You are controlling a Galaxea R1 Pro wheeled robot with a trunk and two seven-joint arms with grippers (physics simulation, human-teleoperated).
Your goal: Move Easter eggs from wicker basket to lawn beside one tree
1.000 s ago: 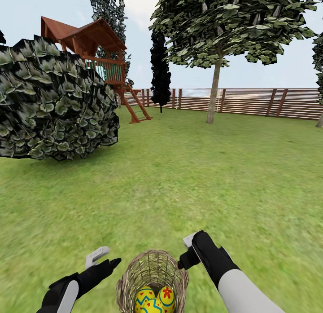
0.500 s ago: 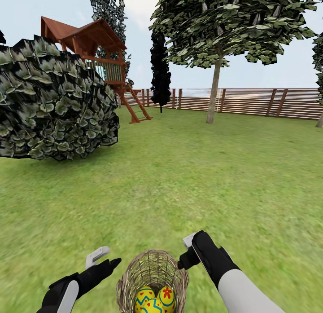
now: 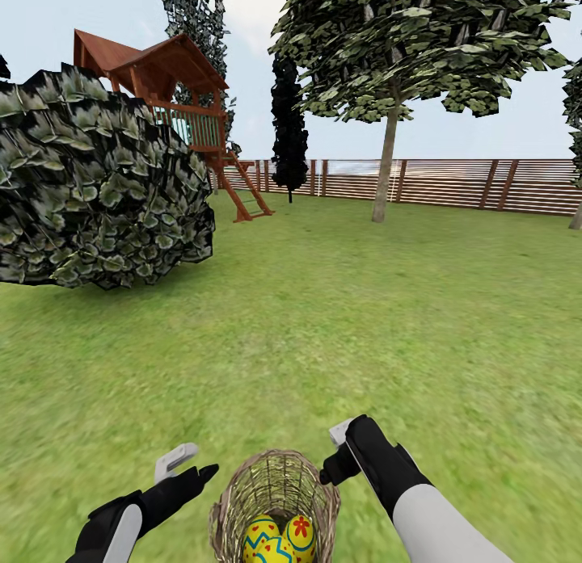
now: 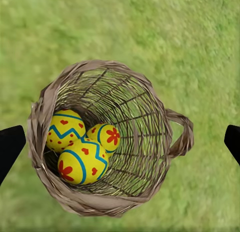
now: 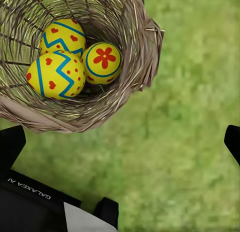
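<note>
The wicker basket stands on the lawn just in front of me, between my two arms. Three yellow Easter eggs lie together in its bottom: one with hearts, one with a red flower and one with a blue zigzag. My left gripper hangs open above the basket, fingers spread wider than its rim. To the basket's right, my right gripper is open over grass, empty, with the basket and eggs beside it. A pale-trunked tree stands far ahead near the fence.
A big dark bush sits at the left. Behind it stand a wooden playset and a black cypress. A slatted fence closes the far side. Open grass stretches from the basket to the tree.
</note>
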